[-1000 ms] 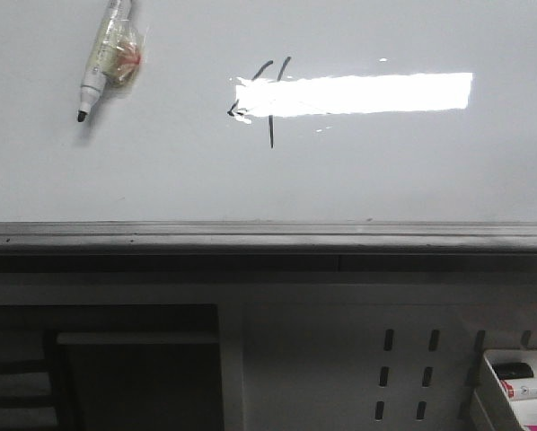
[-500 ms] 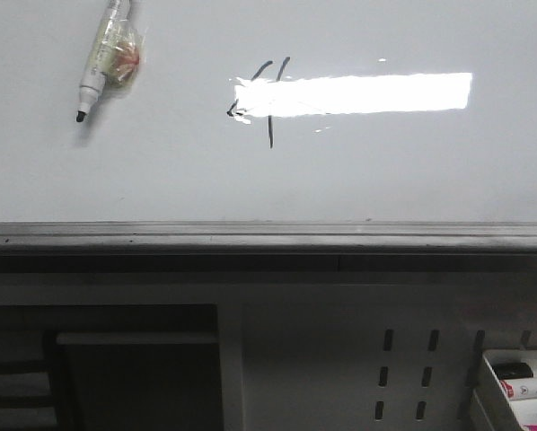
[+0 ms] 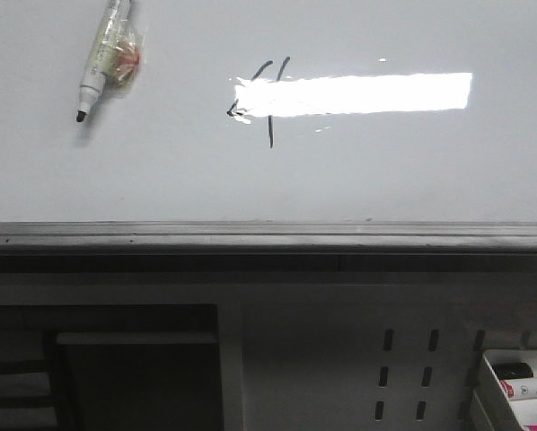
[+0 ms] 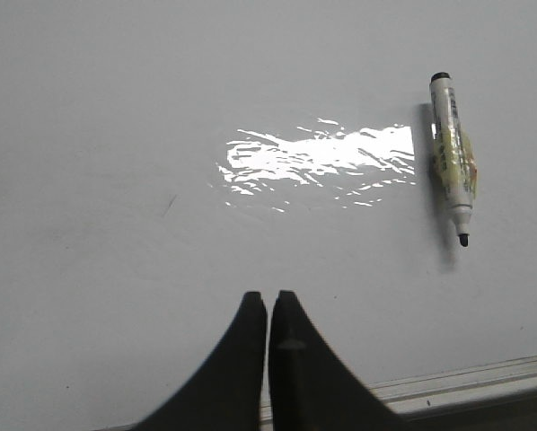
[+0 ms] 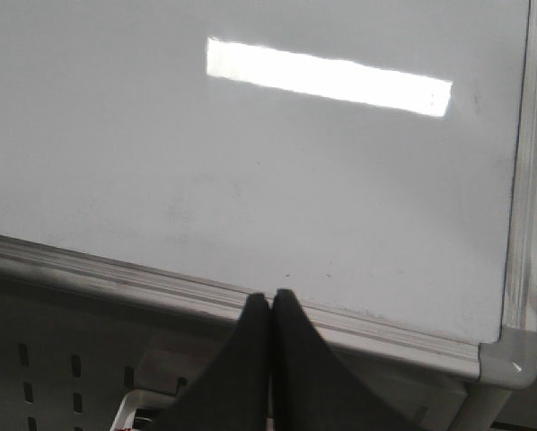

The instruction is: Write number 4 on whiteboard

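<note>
The large glossy white whiteboard filled the upper half of the front view, bounded along its near edge by a grey metal ledge. In the right wrist view the grey frame turned at a rounded corner piece, with bare board surface extending away from both edges. A bright rectangular light glare lay across the board's centre. Below the ledge stood a grey perforated panel, and a white tray holding markers sat at the lower right.

The number 4, drawn in thin black strokes, sat at the left end of the glare, its long stem running below the glare and its middle partly washed out. A white black-tipped marker with a crumpled clear wrap lay on the board, well apart from the digit toward the upper left, tip pointing toward the ledge.

The left gripper had its black fingers pressed together, holding nothing, above open board. The right gripper was likewise pressed together and empty, over the ledge.
</note>
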